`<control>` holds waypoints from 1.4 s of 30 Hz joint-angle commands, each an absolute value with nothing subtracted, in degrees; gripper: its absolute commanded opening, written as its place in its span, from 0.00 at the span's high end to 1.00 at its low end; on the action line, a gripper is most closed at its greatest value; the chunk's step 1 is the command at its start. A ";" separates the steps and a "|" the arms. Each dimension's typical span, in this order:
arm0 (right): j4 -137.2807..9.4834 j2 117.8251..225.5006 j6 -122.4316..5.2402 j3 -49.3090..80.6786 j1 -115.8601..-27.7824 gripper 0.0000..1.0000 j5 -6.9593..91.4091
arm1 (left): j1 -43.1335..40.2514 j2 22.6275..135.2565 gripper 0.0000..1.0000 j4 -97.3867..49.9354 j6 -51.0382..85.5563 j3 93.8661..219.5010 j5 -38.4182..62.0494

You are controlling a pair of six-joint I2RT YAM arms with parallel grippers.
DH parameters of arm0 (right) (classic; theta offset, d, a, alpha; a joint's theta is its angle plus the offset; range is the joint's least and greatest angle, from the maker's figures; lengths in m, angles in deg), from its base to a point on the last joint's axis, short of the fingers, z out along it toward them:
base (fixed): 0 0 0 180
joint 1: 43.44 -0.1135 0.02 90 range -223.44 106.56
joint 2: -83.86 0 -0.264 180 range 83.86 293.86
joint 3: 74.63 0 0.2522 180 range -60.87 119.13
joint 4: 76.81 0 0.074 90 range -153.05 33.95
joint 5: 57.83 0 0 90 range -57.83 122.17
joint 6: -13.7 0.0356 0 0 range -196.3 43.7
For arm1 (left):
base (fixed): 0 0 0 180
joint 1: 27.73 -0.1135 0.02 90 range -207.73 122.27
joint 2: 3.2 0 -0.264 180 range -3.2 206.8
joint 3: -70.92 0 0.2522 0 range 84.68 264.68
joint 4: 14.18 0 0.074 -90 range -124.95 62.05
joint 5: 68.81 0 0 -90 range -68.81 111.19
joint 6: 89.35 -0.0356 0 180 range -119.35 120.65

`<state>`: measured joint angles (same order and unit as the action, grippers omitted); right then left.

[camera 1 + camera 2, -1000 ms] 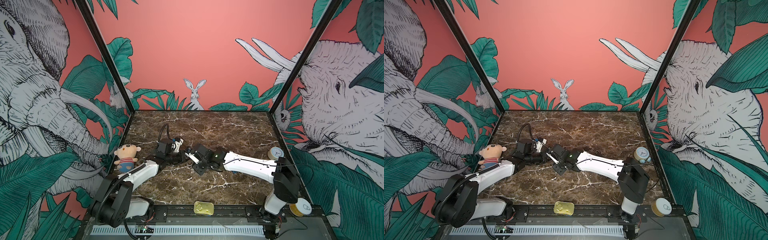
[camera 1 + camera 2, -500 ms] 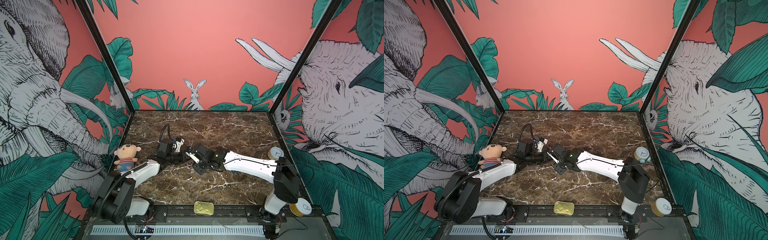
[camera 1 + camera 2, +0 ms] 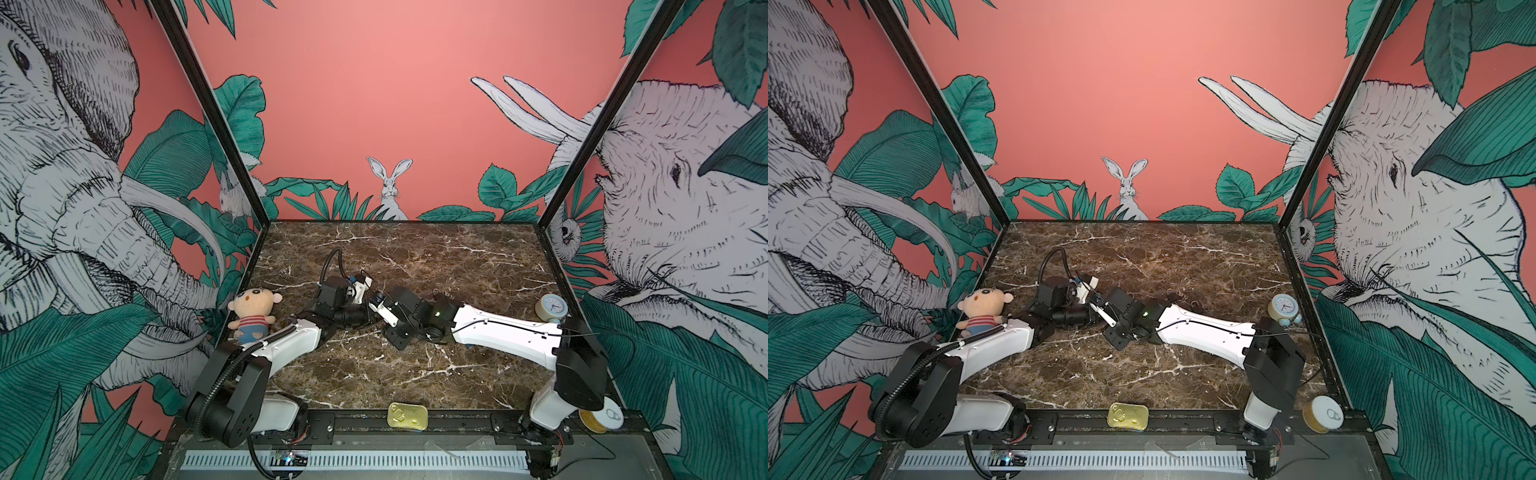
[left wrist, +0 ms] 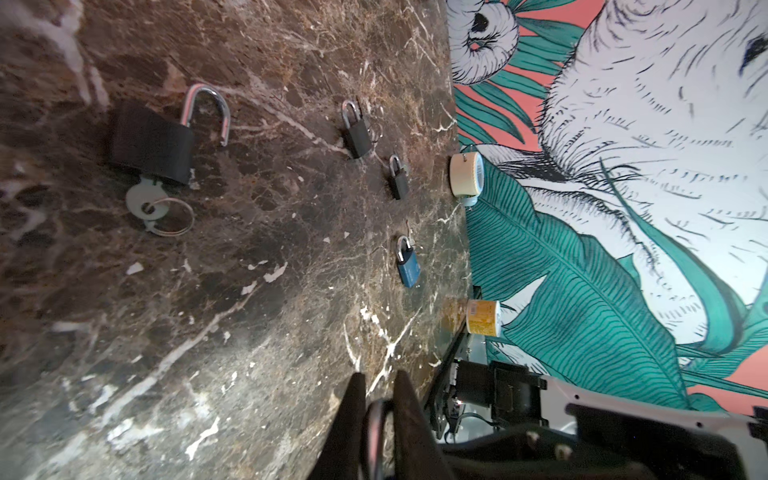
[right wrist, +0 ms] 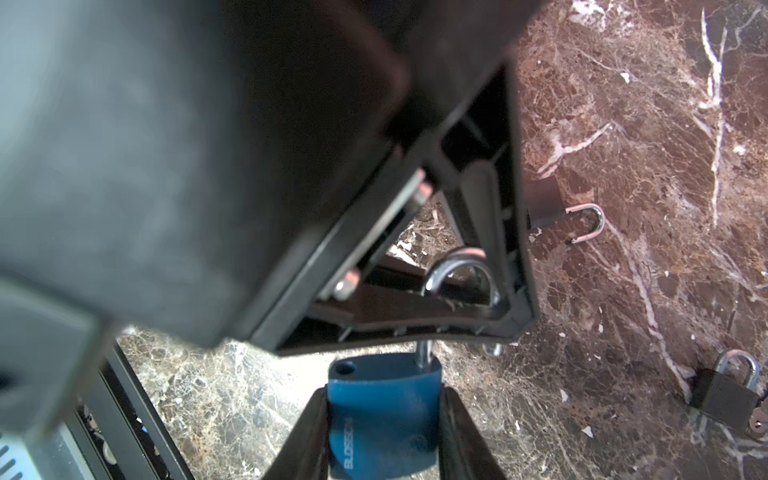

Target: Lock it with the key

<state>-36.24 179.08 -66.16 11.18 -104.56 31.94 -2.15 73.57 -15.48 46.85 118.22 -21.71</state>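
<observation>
My right gripper (image 5: 383, 390) is shut on the body of a blue padlock (image 5: 382, 415) whose silver shackle (image 5: 457, 270) stands open. That shackle reaches into my left gripper (image 4: 379, 376), whose jaws are nearly together on it. In both top views the two grippers meet at mid-table, left gripper (image 3: 370, 314) against right gripper (image 3: 379, 306). The held padlock's keyhole end is hidden. A silver key (image 4: 143, 203) on a ring sits in a large open black padlock (image 4: 149, 141) lying on the marble.
Two small black padlocks (image 4: 357, 133) (image 4: 399, 183) and a second blue padlock (image 4: 407, 266) lie toward the right wall. A plush doll (image 3: 253, 309) sits at the left edge, a small clock (image 3: 550, 307) at the right, a flat tin (image 3: 407, 415) and a yellow can (image 3: 600, 415) in front.
My left gripper's jaws have closed in on the shackle. Both arms have stayed almost where they were, and the right grip on the padlock is unchanged.
</observation>
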 commanded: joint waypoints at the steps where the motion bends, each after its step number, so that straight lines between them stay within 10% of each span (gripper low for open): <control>1: -38.39 176.90 -66.11 10.86 -104.37 0.79 30.96 | -1.98 71.96 0.91 -15.46 46.27 118.61 -22.04; 9: -38.77 176.16 -66.18 10.54 -104.35 0.78 30.15 | -1.98 72.04 1.00 -15.23 46.79 118.61 -22.18; 17: -44.44 170.88 -60.71 4.27 -101.29 0.41 32.28 | -1.98 71.22 1.00 -10.43 53.30 117.48 -18.06; 42: -69.14 157.01 -60.52 -15.59 -94.06 0.51 34.64 | 3.03 73.84 1.00 -14.31 59.36 131.39 -16.16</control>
